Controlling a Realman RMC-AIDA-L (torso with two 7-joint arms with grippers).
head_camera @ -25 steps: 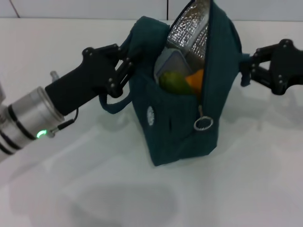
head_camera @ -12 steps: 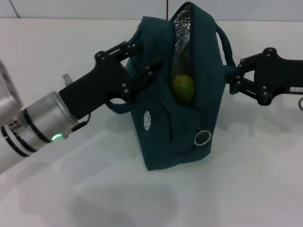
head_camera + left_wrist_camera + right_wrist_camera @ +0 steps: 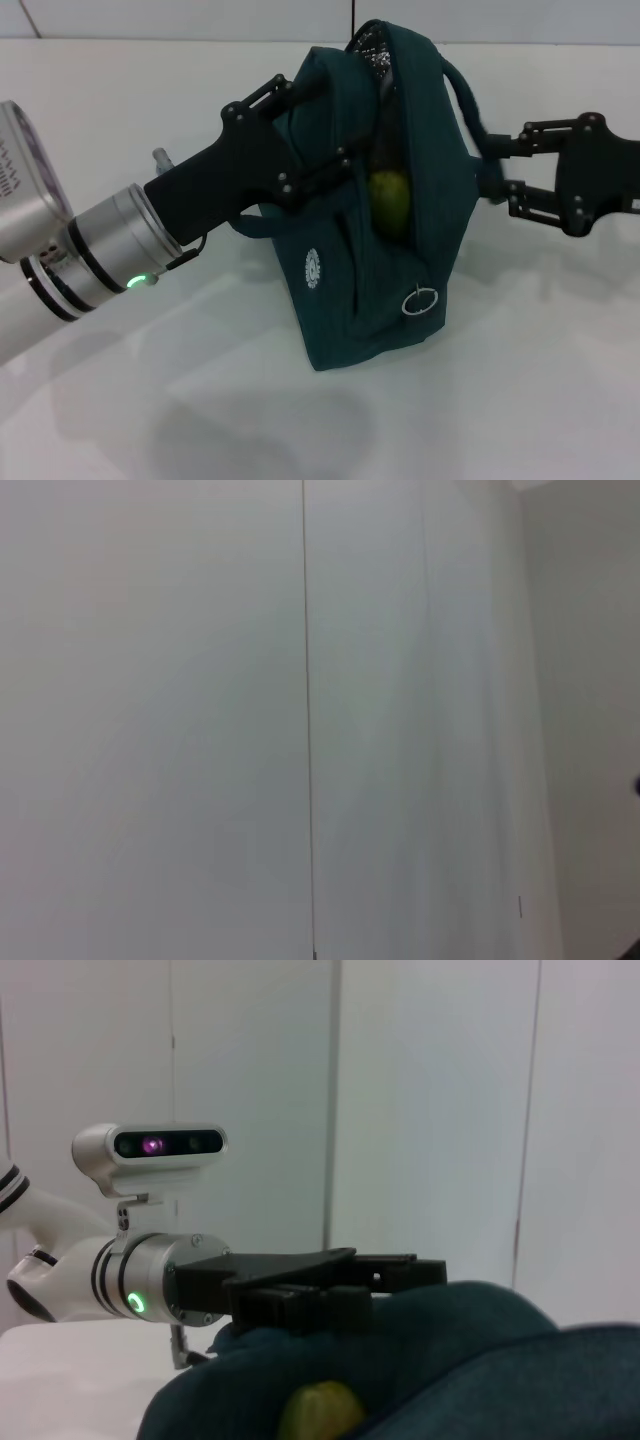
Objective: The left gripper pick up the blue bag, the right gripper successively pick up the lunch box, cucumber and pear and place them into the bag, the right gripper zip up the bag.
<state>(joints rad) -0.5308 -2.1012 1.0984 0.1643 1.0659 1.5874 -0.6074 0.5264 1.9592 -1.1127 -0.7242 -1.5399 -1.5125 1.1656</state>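
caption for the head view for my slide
Left gripper and right gripper flank the blue bag, pear inside.

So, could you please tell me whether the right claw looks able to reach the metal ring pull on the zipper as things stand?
Probably yes: the metal ring pull hangs uncovered on the dark teal fabric bag's front, and the right claw, beside the bag's right side, has open tabletop below it.

Even, bright light; soft shadows pool on the white table (image 3: pixel 520 400) beneath the blue bag (image 3: pixel 350 300).
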